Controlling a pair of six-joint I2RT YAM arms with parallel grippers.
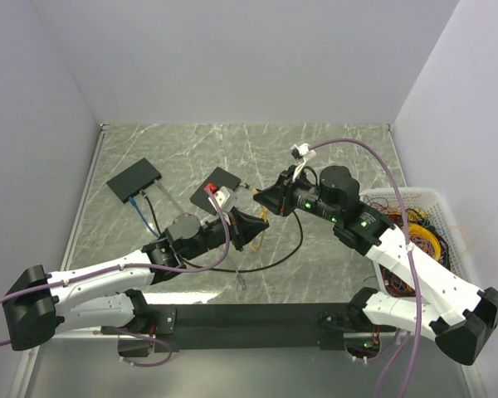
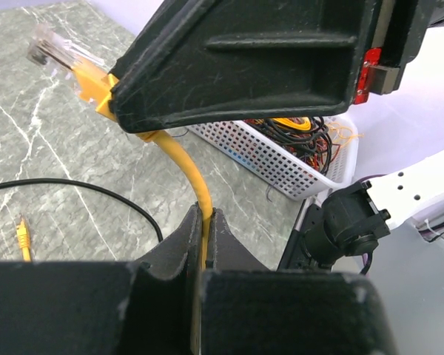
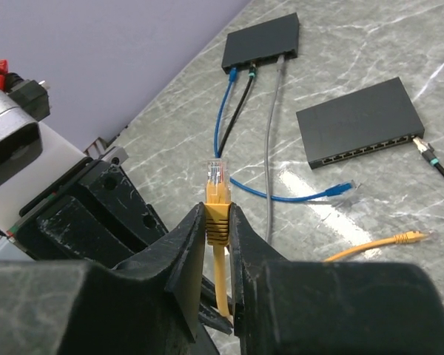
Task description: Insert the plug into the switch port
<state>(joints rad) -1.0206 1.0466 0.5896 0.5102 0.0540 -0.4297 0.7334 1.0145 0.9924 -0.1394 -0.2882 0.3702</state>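
The plug (image 3: 217, 176), a clear tip with a yellow boot on the thin orange-yellow cable (image 2: 185, 166), sticks out of my right gripper (image 3: 217, 214), which is shut on the boot. It also shows in the left wrist view (image 2: 48, 48). My left gripper (image 2: 205, 222) is shut on the same cable a little lower. Both grippers meet above mid-table, the left (image 1: 253, 225) just below the right (image 1: 261, 199). The switch (image 1: 134, 180) lies at the far left, also in the right wrist view (image 3: 263, 41), with blue, black and grey cables in its ports.
A squarer black slab (image 1: 220, 184) (image 3: 359, 122) lies between the switch and the grippers, a black cable's tip (image 3: 425, 151) at its end. A loose blue tip (image 3: 344, 188) and the orange cable's other end (image 3: 407, 238) lie on the table. A white basket (image 1: 436, 197) of cables stands right.
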